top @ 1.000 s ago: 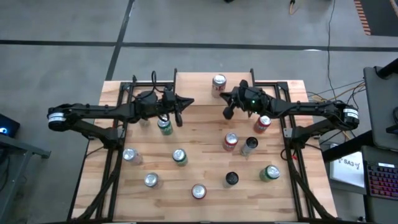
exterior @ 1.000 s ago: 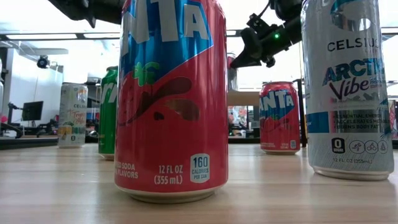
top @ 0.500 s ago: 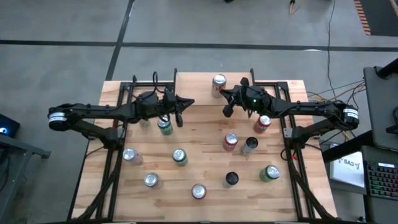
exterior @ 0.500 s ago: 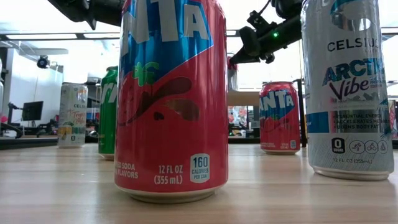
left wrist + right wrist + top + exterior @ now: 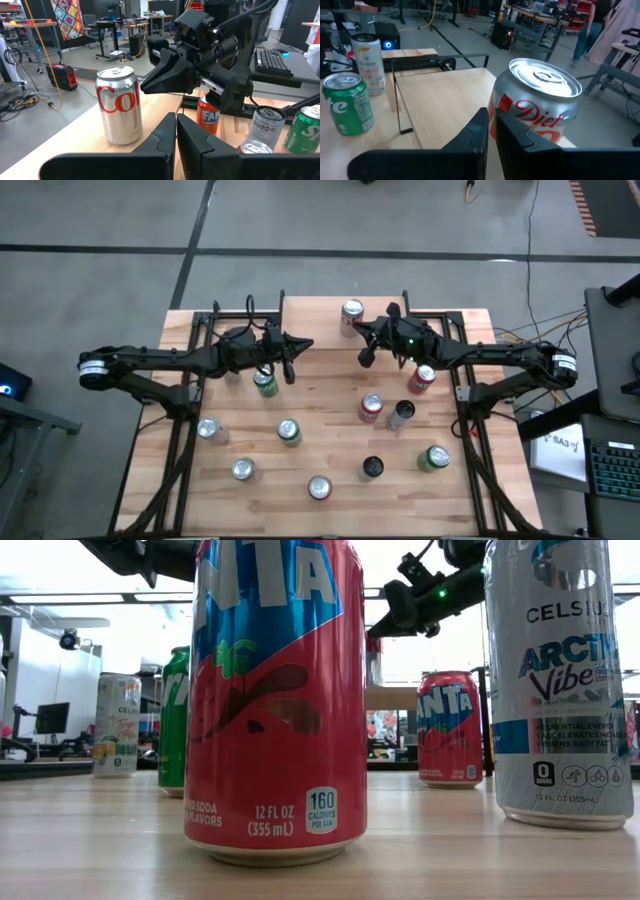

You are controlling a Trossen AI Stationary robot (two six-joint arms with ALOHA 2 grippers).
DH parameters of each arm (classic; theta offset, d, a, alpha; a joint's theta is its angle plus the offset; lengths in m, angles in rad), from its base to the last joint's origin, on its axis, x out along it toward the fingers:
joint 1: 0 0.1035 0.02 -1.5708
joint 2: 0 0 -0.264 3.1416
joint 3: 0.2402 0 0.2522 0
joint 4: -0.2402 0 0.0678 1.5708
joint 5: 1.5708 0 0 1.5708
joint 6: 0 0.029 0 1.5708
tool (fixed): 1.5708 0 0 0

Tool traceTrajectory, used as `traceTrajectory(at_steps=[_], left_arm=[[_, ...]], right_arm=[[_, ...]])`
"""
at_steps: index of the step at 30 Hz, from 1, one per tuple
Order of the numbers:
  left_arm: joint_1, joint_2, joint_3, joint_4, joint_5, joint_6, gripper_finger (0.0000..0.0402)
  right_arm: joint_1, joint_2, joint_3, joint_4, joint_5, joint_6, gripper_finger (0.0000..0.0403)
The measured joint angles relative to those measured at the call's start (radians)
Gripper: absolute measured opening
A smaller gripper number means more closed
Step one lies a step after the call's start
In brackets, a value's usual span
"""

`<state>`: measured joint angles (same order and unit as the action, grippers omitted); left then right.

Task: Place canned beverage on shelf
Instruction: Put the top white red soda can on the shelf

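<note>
Butcher-block tabletop [image 5: 330,395] on grey floor [image 5: 100,240]. Right of tabletop: keyboard [image 5: 615,472], white sheet [image 5: 560,448], loose cables [image 5: 520,335]. Left of tabletop: dark device with 1 blue light [image 5: 8,385].

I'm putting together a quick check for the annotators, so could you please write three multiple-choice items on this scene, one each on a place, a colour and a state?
1. Where does the silver Diet Coke can stand?
A. on the shelf
B. on the floor
C. in a gripper

2. What colour is the nearest can in the low view?
A. green
B. red and blue
C. black

3. How is the right gripper?
A. shut, empty
B. wide open
C. shut on a can

Answers: 1 A, it stands on the raised board; 2 B, a red body with blue on it; 3 A, its fingers meet with nothing between.
</note>
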<state>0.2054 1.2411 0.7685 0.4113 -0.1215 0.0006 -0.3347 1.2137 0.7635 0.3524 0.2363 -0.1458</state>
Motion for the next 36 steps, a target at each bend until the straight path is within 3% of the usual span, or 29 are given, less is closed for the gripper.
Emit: traceTrajectory(at_steps=[36], left_arm=[[0.0, 0.001, 0.001, -0.001, 0.0, 0.008, 0.0]], right_arm=[[-0.033, 0.128, 0.0, 0.095, 0.001, -0.012, 0.0022]])
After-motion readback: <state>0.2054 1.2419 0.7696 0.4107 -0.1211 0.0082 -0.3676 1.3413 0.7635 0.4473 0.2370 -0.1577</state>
